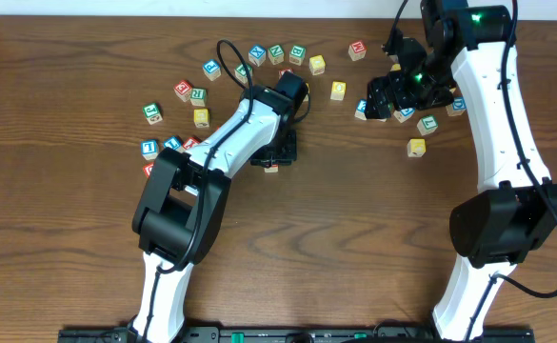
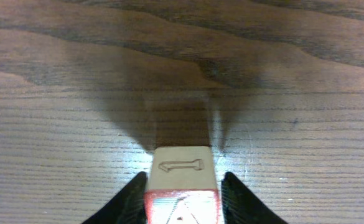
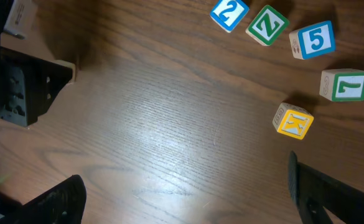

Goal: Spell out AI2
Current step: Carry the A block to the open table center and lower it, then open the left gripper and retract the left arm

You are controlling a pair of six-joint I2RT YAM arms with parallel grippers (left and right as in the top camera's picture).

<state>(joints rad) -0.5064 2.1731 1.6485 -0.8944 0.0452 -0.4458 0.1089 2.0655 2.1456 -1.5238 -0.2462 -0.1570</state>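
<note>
Left claw straddles the red-framed block on the bench; pinching or clear cannot be told. Right claw gapes empty, "2" block at its 12 o'clock. Risk: a clinging finger drags the block askew.

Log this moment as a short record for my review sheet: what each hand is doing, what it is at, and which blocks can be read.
left hand: fingers on either side of a red-framed block; gripped or released, cannot tell
block letter: cut off at the edge of the left wrist view
right hand: open, nothing between its fingers
readable in right wrist view: blue 2, green Z, blue 5, green 7, yellow-faced block
AI2 row: first block just set down
</note>
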